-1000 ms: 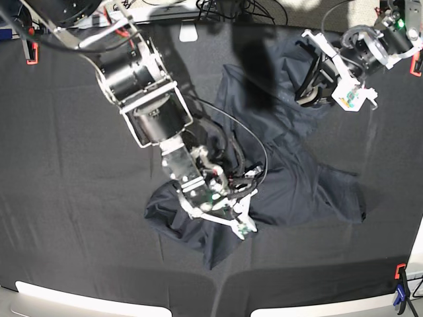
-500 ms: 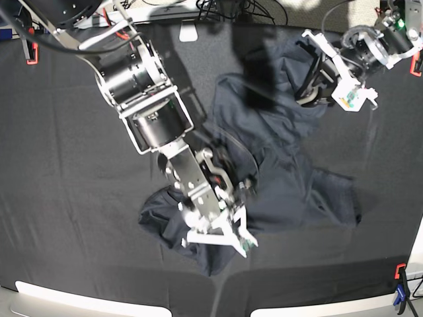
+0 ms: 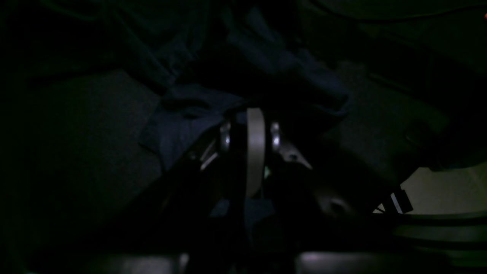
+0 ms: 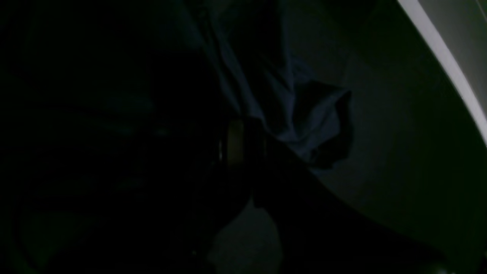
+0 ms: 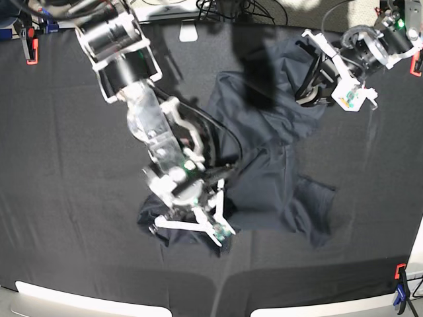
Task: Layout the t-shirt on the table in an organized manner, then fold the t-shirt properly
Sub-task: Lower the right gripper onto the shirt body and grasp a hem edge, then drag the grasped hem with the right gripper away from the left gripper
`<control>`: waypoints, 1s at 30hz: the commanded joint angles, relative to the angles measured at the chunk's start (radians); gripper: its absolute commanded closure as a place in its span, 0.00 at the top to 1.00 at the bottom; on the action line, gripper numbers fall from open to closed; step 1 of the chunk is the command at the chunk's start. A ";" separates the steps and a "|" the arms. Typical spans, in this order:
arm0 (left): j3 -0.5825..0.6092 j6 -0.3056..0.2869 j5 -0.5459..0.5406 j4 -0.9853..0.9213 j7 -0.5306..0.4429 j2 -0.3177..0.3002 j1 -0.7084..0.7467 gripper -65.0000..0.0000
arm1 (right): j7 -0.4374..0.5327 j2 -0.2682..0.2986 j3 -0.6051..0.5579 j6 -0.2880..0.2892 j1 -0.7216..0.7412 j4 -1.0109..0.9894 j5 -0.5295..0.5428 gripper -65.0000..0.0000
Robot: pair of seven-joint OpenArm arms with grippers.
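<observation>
The t-shirt (image 5: 264,191), dark navy and crumpled, lies across the middle and right of the table (image 5: 66,198). At the back right my left gripper (image 5: 309,98) is shut above a bunched edge of the shirt. The left wrist view shows the same gripper (image 3: 253,114) with navy cloth (image 3: 182,129) below its fingertips. At the shirt's near left edge my right gripper (image 5: 192,221) is raised, shut on the cloth. In the dim right wrist view a fold of the shirt (image 4: 304,125) trails from that gripper (image 4: 236,129).
Orange clamps sit at the back left (image 5: 31,49), back right (image 5: 416,63) and front right (image 5: 400,274) corners. A pale rim (image 5: 86,300) runs along the front edge. A white block (image 5: 188,33) and cables (image 5: 225,8) lie at the back edge.
My right gripper has shut on the shirt and its arm has lifted and swung leftward. The shirt's lower half and right sleeve have been drawn leftward. The left arm has stayed still.
</observation>
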 commanded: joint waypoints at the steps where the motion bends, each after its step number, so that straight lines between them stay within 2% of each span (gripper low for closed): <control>1: -0.006 -0.006 -0.018 0.017 -0.031 -0.006 0.000 0.06 | 0.027 -0.004 0.005 -0.008 0.029 0.018 0.022 0.00; 2: -0.006 -0.006 -0.018 0.017 -0.031 -0.006 0.000 0.07 | 0.026 -0.005 0.005 -0.008 0.029 0.018 0.048 0.01; 5: -0.006 -0.006 -0.018 0.017 -0.031 -0.006 0.000 0.07 | 0.035 -0.008 0.004 -0.008 0.030 0.018 0.114 0.24; 7: -0.006 -0.006 -0.017 0.017 -0.031 -0.006 0.000 0.06 | 0.044 -0.008 0.004 -0.008 0.030 0.018 0.134 0.30; 15: -0.006 -0.006 -0.018 0.017 -0.031 -0.006 0.000 0.07 | 0.054 -0.007 0.005 -0.008 0.030 0.018 0.130 0.30; 19: -0.006 -0.006 -0.018 0.017 -0.031 -0.006 0.000 0.06 | 0.078 -0.007 0.010 -0.008 0.033 -0.013 0.078 0.30; 22: -0.006 -0.006 -0.018 0.017 -0.031 -0.006 0.000 0.07 | 0.081 -0.007 0.036 -0.008 0.043 -0.074 0.079 0.30; 26: -0.006 -0.006 -0.017 0.017 -0.031 -0.006 0.000 0.07 | 0.132 -0.008 0.096 -0.008 0.050 -0.100 0.081 0.30; 30: -0.006 -0.006 -0.018 0.017 -0.031 -0.006 0.000 0.06 | 0.129 -0.007 0.159 -0.008 0.064 -0.100 0.150 0.30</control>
